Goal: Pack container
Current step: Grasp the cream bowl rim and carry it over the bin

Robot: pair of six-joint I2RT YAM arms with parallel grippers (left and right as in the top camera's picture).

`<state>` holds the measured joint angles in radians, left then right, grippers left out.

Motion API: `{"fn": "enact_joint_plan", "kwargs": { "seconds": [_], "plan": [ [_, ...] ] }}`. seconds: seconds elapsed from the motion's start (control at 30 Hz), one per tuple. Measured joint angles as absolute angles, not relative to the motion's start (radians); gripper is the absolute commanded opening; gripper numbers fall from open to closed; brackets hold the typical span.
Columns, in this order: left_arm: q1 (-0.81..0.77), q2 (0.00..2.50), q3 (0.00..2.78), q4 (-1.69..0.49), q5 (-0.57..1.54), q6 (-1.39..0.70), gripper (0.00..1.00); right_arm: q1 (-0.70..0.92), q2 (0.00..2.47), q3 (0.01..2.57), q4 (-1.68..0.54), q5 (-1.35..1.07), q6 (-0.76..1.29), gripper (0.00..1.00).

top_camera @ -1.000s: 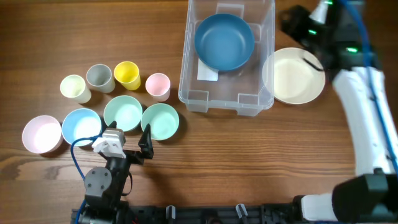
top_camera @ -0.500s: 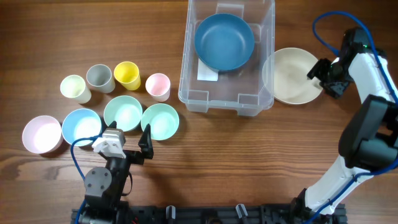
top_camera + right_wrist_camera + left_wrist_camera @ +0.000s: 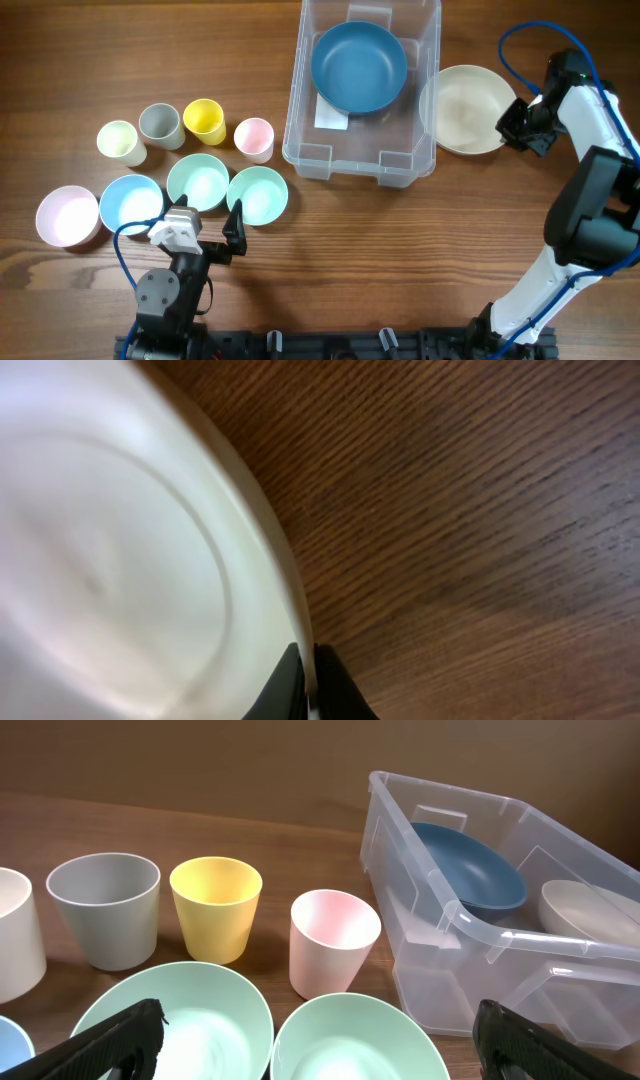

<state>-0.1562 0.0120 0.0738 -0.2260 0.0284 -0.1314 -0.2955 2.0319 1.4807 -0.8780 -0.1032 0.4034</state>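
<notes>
1. One piece is packed so far: a dark blue bowl (image 3: 359,68) sits in the far half of the container (image 3: 355,152).
2. The container stands on the table (image 3: 450,260) right of centre, close beside the waiting crockery on the left.
3. The right gripper (image 3: 308,682) pinches the rim of a cream bowl (image 3: 462,108), which is pressed against the container's right wall. I'd judge this the second piece going in (whether it is clear of the wood, I cannot tell).
4. The left gripper (image 3: 208,222) hangs with its fingers spread wide and nothing between them, just short of two mint bowls (image 3: 198,182).
5. Left to pack, by my count: those two, a pale blue bowl (image 3: 131,203), a pink bowl (image 3: 66,215), and four cups (image 3: 204,120) in a row behind them. So most of the job remains.
6. The container's mouth faces up; its long axis runs away from the robot toward the far edge.
</notes>
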Motion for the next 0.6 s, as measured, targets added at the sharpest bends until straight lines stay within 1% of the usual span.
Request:
{"fn": "enact_joint_plan", "kwargs": {
  "seconds": [0.03, 0.2, 0.27, 0.33, 0.47, 0.6],
  "plan": [
    [-0.156, 0.012, 0.074, -0.226, 0.028, -0.131, 1.0, -0.296, 1.995, 1.481, -0.878, -0.1, 0.411, 0.04],
    [-0.156, 0.012, 0.074, -0.226, 0.028, -0.131, 1.0, -0.29, 1.629, 1.485, -0.842, -0.088, 0.43, 0.04],
    [-0.156, 0.012, 0.074, -0.226, 0.028, -0.131, 1.0, -0.25, 1.502, 1.504, -0.825, -0.105, 0.433, 0.04],
    [-0.156, 0.012, 0.074, -0.226, 0.028, -0.132, 1.0, -0.173, 1.411, 1.512, -0.82, -0.113, 0.433, 0.04],
    [-0.156, 0.012, 0.074, -0.226, 0.028, -0.131, 1.0, -0.015, 1.398, 1.514, -0.765, -0.124, 0.437, 0.04],
    [-0.156, 0.012, 0.074, -0.226, 0.028, -0.131, 1.0, 0.108, 1.536, 1.514, -0.621, -0.12, 0.46, 0.04]
  ]
}}
